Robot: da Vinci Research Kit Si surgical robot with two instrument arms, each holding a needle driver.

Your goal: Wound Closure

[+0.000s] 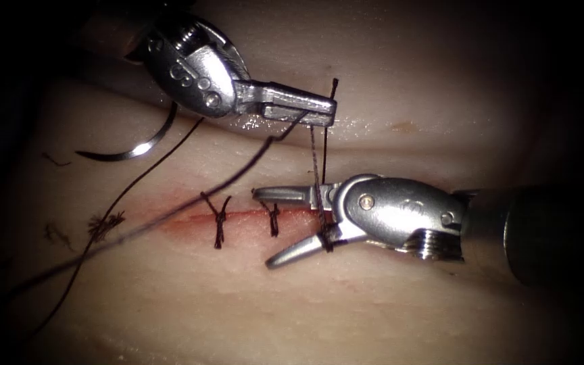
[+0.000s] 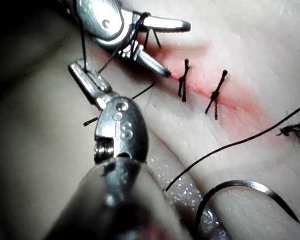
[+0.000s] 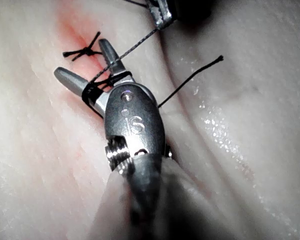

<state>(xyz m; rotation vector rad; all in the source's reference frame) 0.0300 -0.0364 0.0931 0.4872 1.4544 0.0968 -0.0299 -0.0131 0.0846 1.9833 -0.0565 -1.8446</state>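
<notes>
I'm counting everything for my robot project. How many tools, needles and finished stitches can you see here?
Tools: 2, the left tool with jaws shut on the thread, and the right tool with jaws open and thread looped around them.
Needles: 1, the needle lying free on the tissue.
Finished stitches: 2, and.
Total: 5.

Right tool (image 1: pixel 285 226) sits over the cut (image 1: pixel 190 217), jaws spread, thread (image 1: pixel 317 162) looped round their base and running taut up to the left tool (image 1: pixel 319 111), clamped on it. That strand bars the gap between them. Two knots (image 1: pixel 220 220) cross the cut left of the right tool. The needle (image 1: pixel 133 150) lies loose farther left, above the cut. Below the cut, open tissue (image 1: pixel 373 304).
</notes>
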